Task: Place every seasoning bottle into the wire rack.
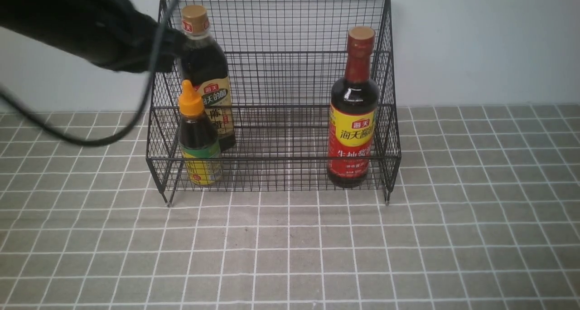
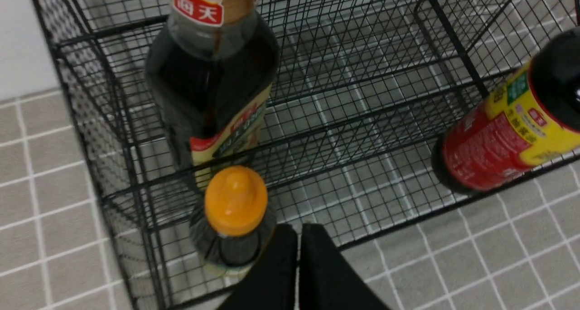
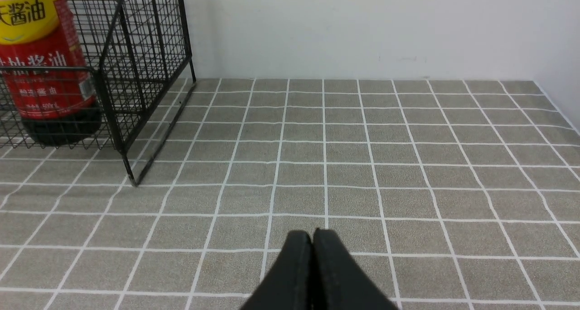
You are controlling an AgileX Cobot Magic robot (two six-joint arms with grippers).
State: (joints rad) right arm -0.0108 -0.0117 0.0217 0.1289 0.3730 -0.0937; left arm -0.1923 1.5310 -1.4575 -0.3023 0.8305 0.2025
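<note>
The black wire rack [image 1: 281, 51] stands at the back of the table. All three bottles stand in it. The gold-cap bottle [image 1: 206, 74] is at the back left, the short orange-cap bottle [image 1: 197, 133] in front of it, and the red-neck bottle [image 1: 353, 110] at the front right. My left gripper [image 2: 299, 230] is shut and empty, held above the rack's front edge [image 2: 362, 133] next to the orange cap [image 2: 235, 201]. My left arm [image 1: 113, 33] shows as a dark blur by the rack's upper left. My right gripper [image 3: 312, 233] is shut and empty over the tiles, to the right of the rack [image 3: 136, 51].
A grey tiled cloth [image 1: 290, 246] covers the table, and a white wall [image 1: 476, 42] stands right behind the rack. A black cable [image 1: 113, 138] hangs from the left arm down beside the rack's left side.
</note>
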